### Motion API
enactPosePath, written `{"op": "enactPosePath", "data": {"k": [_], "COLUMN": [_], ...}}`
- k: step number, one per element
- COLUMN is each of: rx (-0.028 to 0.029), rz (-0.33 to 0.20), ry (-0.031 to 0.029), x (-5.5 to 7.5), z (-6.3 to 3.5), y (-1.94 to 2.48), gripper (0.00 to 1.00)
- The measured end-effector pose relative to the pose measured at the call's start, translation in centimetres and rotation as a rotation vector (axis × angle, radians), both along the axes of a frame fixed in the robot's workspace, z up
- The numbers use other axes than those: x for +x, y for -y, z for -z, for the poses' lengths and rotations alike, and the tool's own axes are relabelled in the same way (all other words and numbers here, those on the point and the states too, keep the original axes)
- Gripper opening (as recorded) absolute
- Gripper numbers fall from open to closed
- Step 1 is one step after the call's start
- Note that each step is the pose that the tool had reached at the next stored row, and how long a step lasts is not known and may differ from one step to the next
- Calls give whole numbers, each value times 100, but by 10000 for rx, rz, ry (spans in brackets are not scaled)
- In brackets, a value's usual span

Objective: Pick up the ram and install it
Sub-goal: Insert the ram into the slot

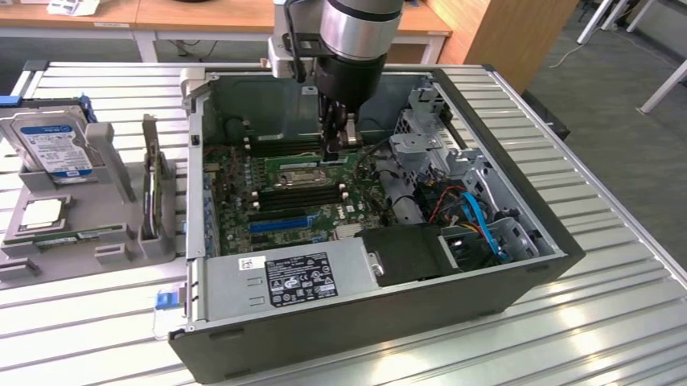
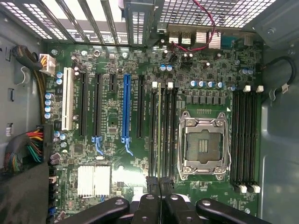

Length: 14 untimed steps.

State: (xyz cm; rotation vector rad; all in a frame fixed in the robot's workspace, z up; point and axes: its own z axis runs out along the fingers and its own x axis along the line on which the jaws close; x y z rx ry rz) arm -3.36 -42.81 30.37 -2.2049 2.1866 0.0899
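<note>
At the exterior view's left, the grey holder (image 1: 116, 173) carries a hard drive (image 1: 51, 145) and a spare green stick (image 1: 77, 237). Both lie well apart from the work and present no hazard. At centre, the gripper (image 1: 346, 149) stands inside the open case (image 1: 429, 314). Its fingers (image 2: 151, 185) are drawn almost together and appear to pinch the top edge of the ram (image 2: 160, 130). The ram runs edge-on along one of the black memory slots (image 2: 168, 130) just beside the CPU socket (image 2: 204, 144). Whether it is seated or only resting on the slot cannot be told. Risk 1: if the stick sits off the slot line or tilted, downward force would load one end only, which could flex the motherboard (image 2: 112, 116) or damage the contacts. Risk 2: the white latches (image 2: 154, 85) at the slot ends may be closed, and a closed latch blocks entry. Risk 3: the grip covers only a short part of the stick's length, so the stick may pivot between the pads. At the exterior view's right, the drive cage (image 1: 424, 145) and blue cables (image 1: 481, 225) stand near the arm, and a sideways move could snag them.
</note>
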Motion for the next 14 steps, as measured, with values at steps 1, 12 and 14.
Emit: {"op": "enactPosePath", "data": {"k": [1, 12, 14], "rx": [0, -2, -2], "rz": [0, -2, -2], "ry": [0, 0, 0], "x": [0, -6, -8], "z": [0, 17, 21], "y": [0, 39, 39], "gripper": [11, 11, 11]}}
